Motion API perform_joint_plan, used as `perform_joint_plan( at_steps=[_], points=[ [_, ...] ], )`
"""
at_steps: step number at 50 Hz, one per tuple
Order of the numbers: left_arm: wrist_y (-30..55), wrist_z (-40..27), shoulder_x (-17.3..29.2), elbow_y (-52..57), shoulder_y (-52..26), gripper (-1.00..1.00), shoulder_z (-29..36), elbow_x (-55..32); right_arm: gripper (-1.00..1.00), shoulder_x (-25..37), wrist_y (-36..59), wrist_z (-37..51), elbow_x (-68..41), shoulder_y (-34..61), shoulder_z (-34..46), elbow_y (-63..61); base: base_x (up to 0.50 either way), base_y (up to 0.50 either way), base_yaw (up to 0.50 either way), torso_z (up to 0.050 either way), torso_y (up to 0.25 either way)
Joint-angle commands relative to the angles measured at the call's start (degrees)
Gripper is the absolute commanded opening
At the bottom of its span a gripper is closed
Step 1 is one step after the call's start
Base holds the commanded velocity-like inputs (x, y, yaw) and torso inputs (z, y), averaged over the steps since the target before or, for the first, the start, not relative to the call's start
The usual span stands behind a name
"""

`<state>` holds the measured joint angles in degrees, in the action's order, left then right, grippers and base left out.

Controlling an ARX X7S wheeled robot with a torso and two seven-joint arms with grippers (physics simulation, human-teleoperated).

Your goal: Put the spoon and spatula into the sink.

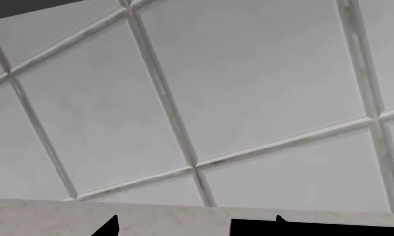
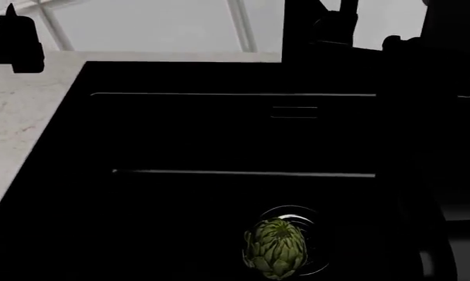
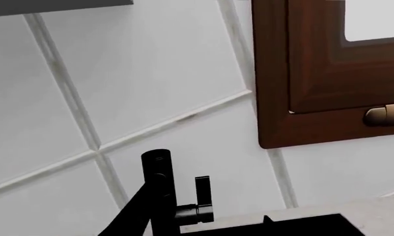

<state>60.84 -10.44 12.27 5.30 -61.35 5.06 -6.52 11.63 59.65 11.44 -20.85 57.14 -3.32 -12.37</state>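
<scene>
The tiled wall (image 1: 249, 88) fills most of what either arm's camera takes in, white squares with pale grout, and a dark wooden cabinet door (image 3: 328, 73) with a brass-coloured handle hangs on it near the right arm. Below that, from the head view, the sink (image 2: 219, 134) spreads wide and black, set into a pale marble bench (image 2: 24, 129), and the black faucet (image 3: 159, 196) rises at its back edge. An artichoke (image 2: 276, 247) sits in the basin right over the round metal drain.

Neither the spoon nor the spatula shows anywhere in these views; I cannot say where they lie, and none is visibly in the basin.

The left claw (image 2: 14, 41) hangs above the bench's back left corner, near the wall. Only dark tips show, so I cannot tell whether it is spread or closed, and nothing can be seen held in it. The right claw is lost against the black at the head view's right; its state cannot be told either.

To my eye the job now is finding the utensils. The head should turn from the sink along the bench until they show, before either arm reaches. Both wrists point at the wall and should tip down first.

No brand, label or writing is legible anywhere.
</scene>
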Motion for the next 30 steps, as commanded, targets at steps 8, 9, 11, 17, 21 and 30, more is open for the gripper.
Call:
perform_joint_plan(
  at_steps=[8, 9, 11, 17, 21, 30],
  points=[
    [1.0, -0.5, -0.9, 0.6, 0.8, 1.0, -1.5, -1.4, 1.0, 0.3, -0.4, 0.3, -0.6, -0.5, -0.3, 0.0, 0.0, 0.0, 0.0, 0.0, 0.0],
    [2.7, -0.6, -1.1, 1.7, 0.5, 1.0, -1.9, -1.8, 1.0, 0.3, -0.4, 0.3, -0.7, -0.5, -0.3, 0.0, 0.0, 0.0, 0.0, 0.0, 0.0],
    [7.7, 0.1, -1.3, 4.1, 0.0, 1.0, -2.4, -3.2, 1.0, 0.4, -0.3, 0.3, -0.8, -0.5, -0.2, -0.1, 0.0, 0.0, 0.0, 0.0, 0.0],
    [29.1, -4.5, -2.9, 16.0, -1.3, 1.0, -6.0, -6.7, 1.0, 0.8, -0.2, 0.3, -1.1, -1.4, -0.7, -0.4, 0.0, 0.0, 0.0, 0.0, 0.0],
    [29.0, -38.9, 4.8, 8.8, -0.2, 1.0, -13.1, -41.0, 1.0, 1.0, -0.2, 0.5, -1.2, -2.0, -0.8, -0.6, 0.0, 0.0, 0.0, 0.0, 0.0],
    [0.3, -79.5, 23.0, 10.4, 2.2, 1.0, 9.5, -98.4, 1.0, 1.1, -0.3, 0.7, -1.4, -3.7, -1.0, -0.7, 0.0, 0.0, 0.0, 0.0, 0.0]
  ],
)
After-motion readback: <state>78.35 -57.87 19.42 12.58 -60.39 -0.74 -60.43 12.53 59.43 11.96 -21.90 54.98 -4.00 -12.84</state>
